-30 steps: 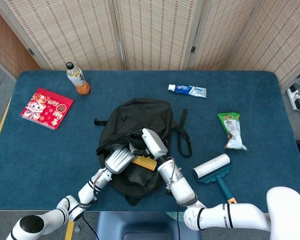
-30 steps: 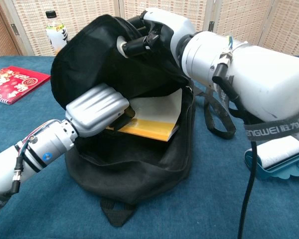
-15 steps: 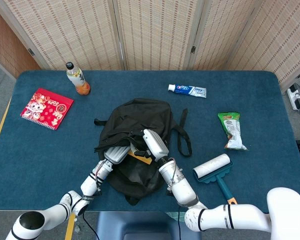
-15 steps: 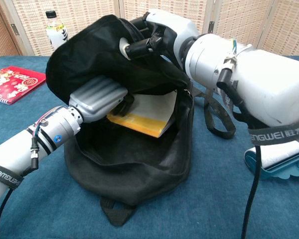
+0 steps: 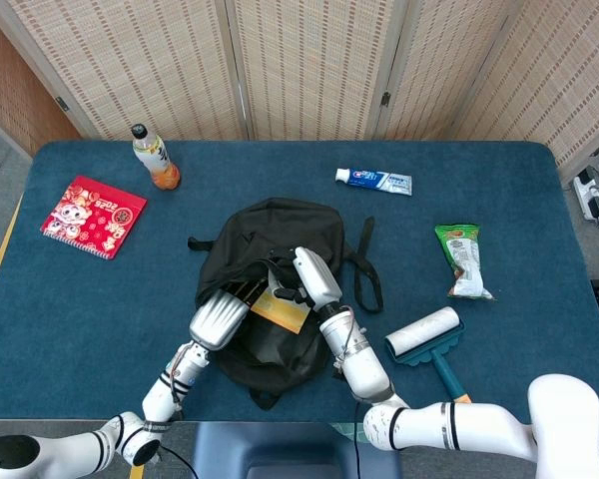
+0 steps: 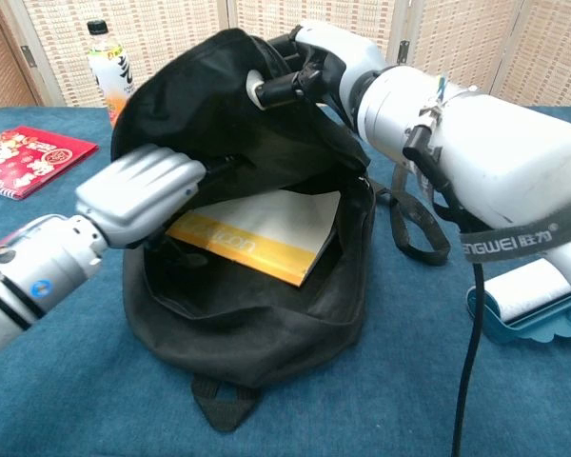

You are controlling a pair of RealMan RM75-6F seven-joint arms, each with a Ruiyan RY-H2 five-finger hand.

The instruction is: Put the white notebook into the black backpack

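Even, bright overhead light fills both views with only faint, soft shadows. Soft highlights sit on the ribbed silver left hand [image 6: 138,193] and the glossy white right hand [image 6: 325,59]; beneath them, the black fabric backpack [image 6: 257,314] interior stays dark. The left forearm near the chest camera looks slightly blurred.

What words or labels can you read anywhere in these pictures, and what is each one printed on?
"ENGWEI" followed by two Chinese characters: black band on the right arm, chest view; its start is cut off.
Yellow strip of the white notebook: pale lettering, too blurred to read.
Bottle: dark label marks, unreadable.
Red booklet: cover print too small.
Toothpaste tube: print too small.
Green snack packet: print too small.
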